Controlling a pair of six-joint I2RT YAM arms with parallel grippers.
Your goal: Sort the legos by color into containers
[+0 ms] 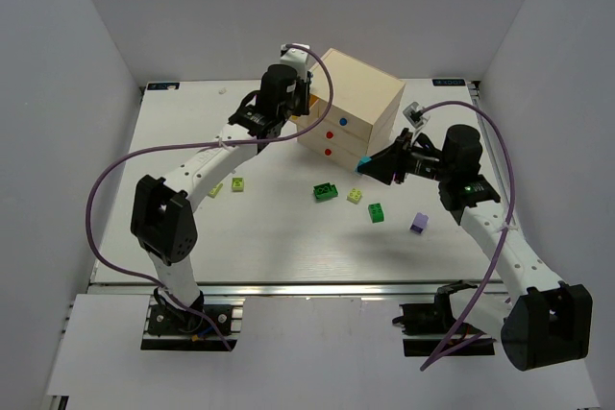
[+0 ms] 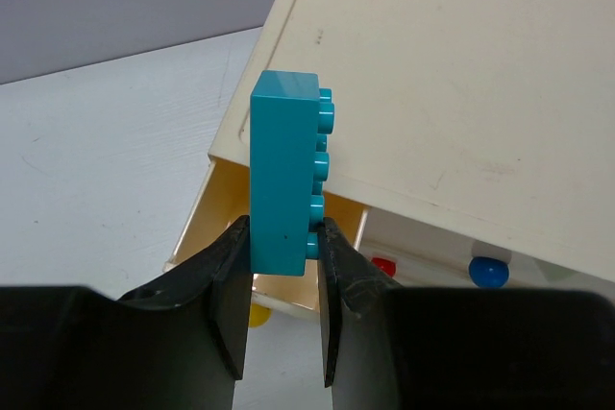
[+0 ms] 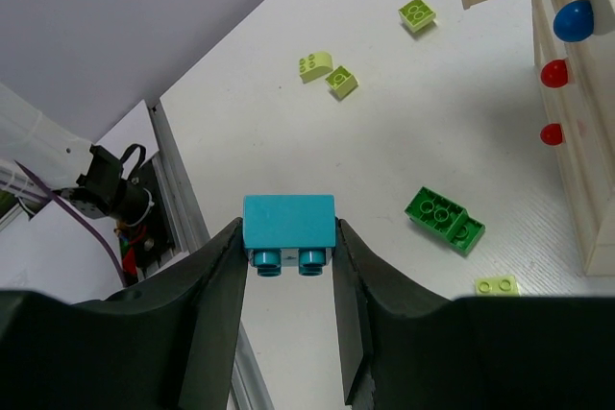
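Left gripper (image 2: pixel 283 252) is clamped on a cyan lego (image 2: pixel 283 170), held on end at centre frame. It sits over the pulled-out yellow-knobbed drawer (image 2: pixel 213 213) of the cream chest (image 2: pixel 442 84). Best to lower it inside the drawer walls before letting go, or it may clip the front edge and bounce out. Right gripper (image 3: pixel 288 252) grips a second cyan lego (image 3: pixel 288 223), lower centre of its wrist view, near the chest's side; it should hang back clear, then probably use the same drawer.

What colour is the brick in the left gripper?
The brick is cyan; left wrist view shows it best.
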